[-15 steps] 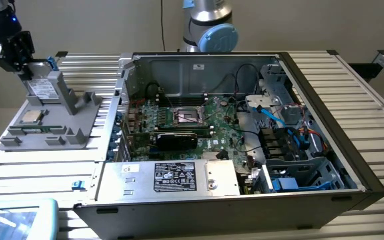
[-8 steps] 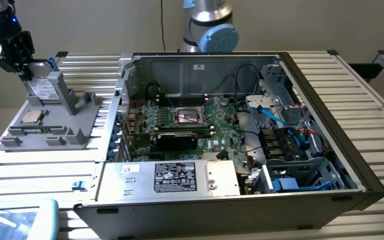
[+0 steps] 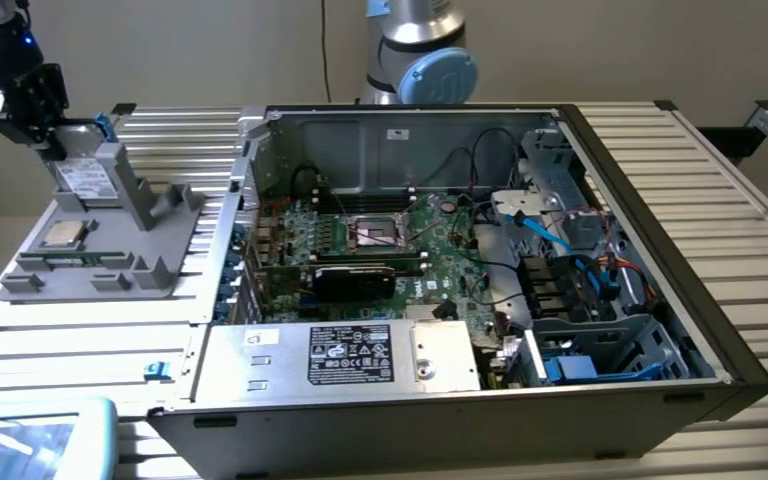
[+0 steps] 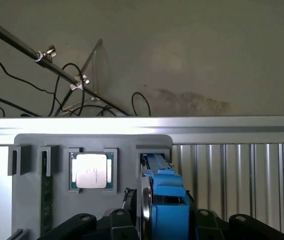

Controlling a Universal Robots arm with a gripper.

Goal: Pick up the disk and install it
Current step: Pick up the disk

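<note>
The hand [image 3: 61, 150] stands at the exterior view's far left, over the grey parts holder [image 3: 157, 215] that lies on the slatted metal table [image 3: 91, 330]; it is down over the top edge of the disk [image 3: 87, 180]; the disk stands upright on its edge in a slot of the holder, its white label facing outward and a bit of its blue carrier frame showing at the top.

In the wrist view the disk [image 4: 164, 192] is seen edge-on, the grey metal body on one side and the blue frame on the other; the hand [image 4: 161, 220] straddles it, one black jaw to each side and close to it; whether it is already pinching the disk or merely spread around it I cannot tell; the disk's far end sits in the holder [image 4: 127, 165] slot.

A square silver CPU chip [image 3: 64, 233] lies flat in its own pocket of the holder, just beside the disk; the wrist view shows the chip [image 4: 91, 171] framed in green.

To the exterior view's right lies the open computer case [image 3: 357, 140]; its motherboard [image 3: 398, 250] and cables are exposed, and a silver power supply [image 3: 357, 355] with a black label fills its near corner.
</note>
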